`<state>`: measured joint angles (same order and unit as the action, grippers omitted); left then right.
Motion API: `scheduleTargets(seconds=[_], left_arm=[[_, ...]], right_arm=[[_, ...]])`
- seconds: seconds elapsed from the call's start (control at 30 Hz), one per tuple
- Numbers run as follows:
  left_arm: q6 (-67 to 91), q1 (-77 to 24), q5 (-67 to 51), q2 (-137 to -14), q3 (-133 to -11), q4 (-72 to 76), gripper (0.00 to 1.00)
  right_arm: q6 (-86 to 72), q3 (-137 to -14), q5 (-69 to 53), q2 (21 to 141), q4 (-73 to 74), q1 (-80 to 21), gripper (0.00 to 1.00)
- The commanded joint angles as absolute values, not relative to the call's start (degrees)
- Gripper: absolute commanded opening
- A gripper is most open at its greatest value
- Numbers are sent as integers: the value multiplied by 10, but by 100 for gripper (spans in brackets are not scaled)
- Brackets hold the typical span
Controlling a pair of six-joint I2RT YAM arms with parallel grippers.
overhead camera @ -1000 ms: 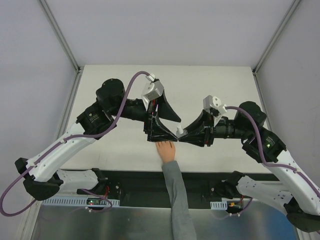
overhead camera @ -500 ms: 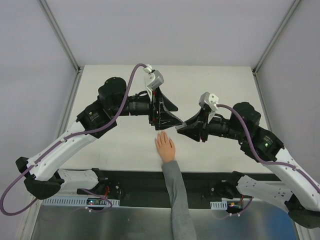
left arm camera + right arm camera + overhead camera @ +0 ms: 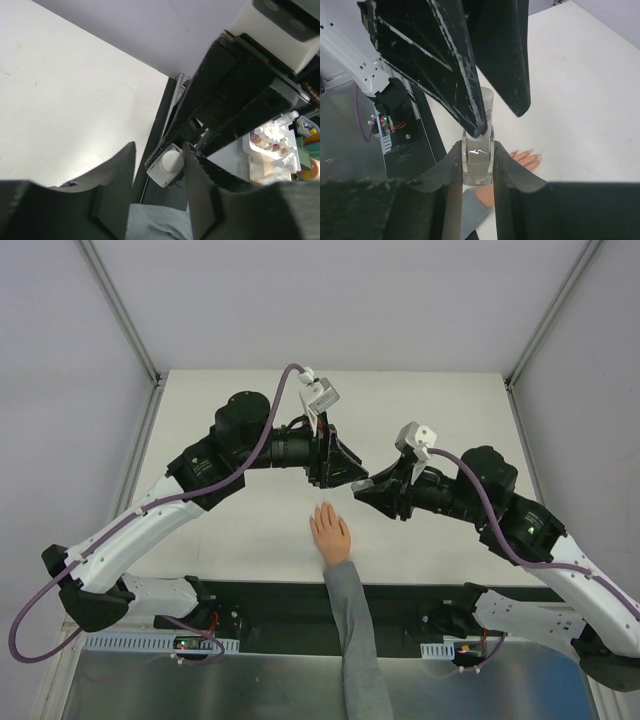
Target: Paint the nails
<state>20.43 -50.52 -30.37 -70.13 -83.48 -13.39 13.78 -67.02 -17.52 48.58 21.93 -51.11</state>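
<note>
Your right claw [image 3: 477, 150] clamps the clear bottle [image 3: 478, 167] above the white surface [image 3: 450, 410]. Your left claw [image 3: 159, 147] stands parted astride its cap [image 3: 170, 162]. The nails [image 3: 322, 508] rest near the front edge, with pale grey walls [image 3: 330, 300] around.

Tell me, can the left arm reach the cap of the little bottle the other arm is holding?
Very likely yes. The left arm's fingers sit either side of the white cap with nothing between, and the right arm's fingers grip the clear bottle lower down, leaving the cap free.
</note>
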Motion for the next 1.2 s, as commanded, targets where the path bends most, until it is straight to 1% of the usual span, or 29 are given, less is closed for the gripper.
scheduleTargets(seconds=[0.0,0.03,0.07,0.13,0.2,0.23,0.3,0.33,0.37,0.43,0.47,0.53,0.6,0.7,0.8,0.83,0.87,0.9,0.93,1.0,1.1,1.13,1.17], left_arm=[[230,-503,-270,-712,-861,-134,34],[230,-503,-268,-715,-866,-135,29],[229,-502,-272,-717,-868,-134,14],[224,-502,-302,-722,-876,-133,1],[216,-503,-347,-727,-882,-129,0],[206,-502,-406,-729,-881,-110,0],[195,-502,-476,-724,-865,-71,0],[189,-503,-527,-718,-847,-50,0],[192,-502,-590,-716,-838,-2,0],[222,-502,-651,-706,-803,66,0],[250,-502,-681,-701,-783,170,0],[338,-502,-700,-692,-742,285,0],[350,-503,-702,-694,-744,313,0],[317,-502,-690,-692,-759,253,0],[271,-501,-659,-687,-780,190,0],[232,-500,-636,-687,-807,108,6],[221,-497,-628,-688,-817,83,34],[216,-495,-622,-688,-823,63,47],[218,-490,-608,-686,-827,50,57],[219,-487,-588,-675,-829,36,68],[216,-486,-493,-666,-836,-19,74],[221,-485,-455,-664,-840,-38,74],[227,-485,-378,-664,-841,-70,74]], right_arm=[[141,-705,-124,497,194,-533,0],[142,-707,-121,498,194,-534,0],[143,-708,-119,500,193,-538,0],[141,-708,-120,500,192,-538,0],[140,-704,-132,497,184,-537,1],[139,-701,-143,492,181,-537,0],[136,-689,-218,485,162,-529,0],[132,-679,-275,475,147,-520,0],[123,-669,-429,472,95,-493,0],[36,-650,-568,482,26,-470,0],[9,-653,-643,504,4,-466,0],[-12,-661,-662,512,-11,-468,0],[-8,-652,-632,497,-9,-465,0],[-4,-650,-620,485,-3,-453,0],[23,-655,-596,480,43,-452,0],[48,-665,-588,481,61,-452,0],[61,-673,-570,483,102,-452,0],[75,-680,-557,486,124,-452,0],[90,-686,-542,487,146,-453,0],[117,-700,-487,485,189,-453,0],[129,-710,-416,480,214,-456,0],[128,-710,-396,476,214,-461,0],[126,-709,-356,475,211,-463,0]])
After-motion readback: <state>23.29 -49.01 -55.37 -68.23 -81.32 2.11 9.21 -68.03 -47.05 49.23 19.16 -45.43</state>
